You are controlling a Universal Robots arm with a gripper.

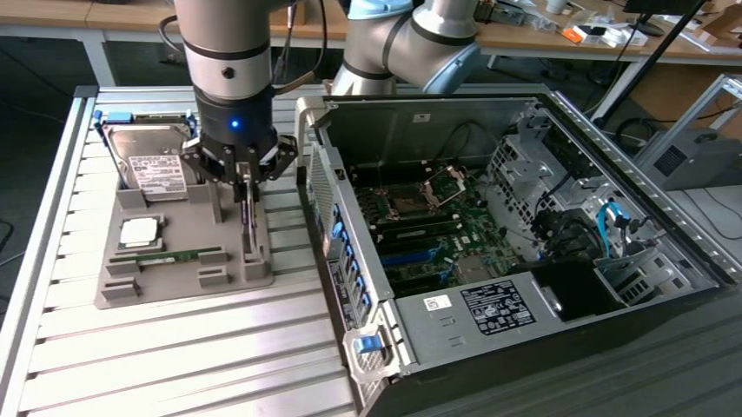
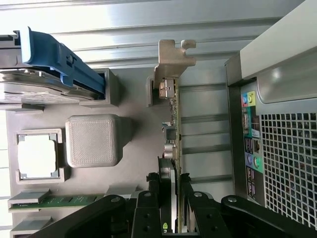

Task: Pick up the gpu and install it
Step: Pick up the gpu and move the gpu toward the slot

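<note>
Hanging over the slatted metal surface, I have the open computer case at the exterior view's right, its motherboard exposed. Just beside the case, at the exterior view's left, lies the grey parts tray. A hard drive in a blue frame stands at the tray's far end. The gpu stands on edge in its slot along the tray side nearest the case, with its silver bracket at the hard drive's end. My pincer straddles the card's upper edge, narrow, a finger against each face, holding the gpu. A processor and a green RAM stick lie in tray pockets.
</note>
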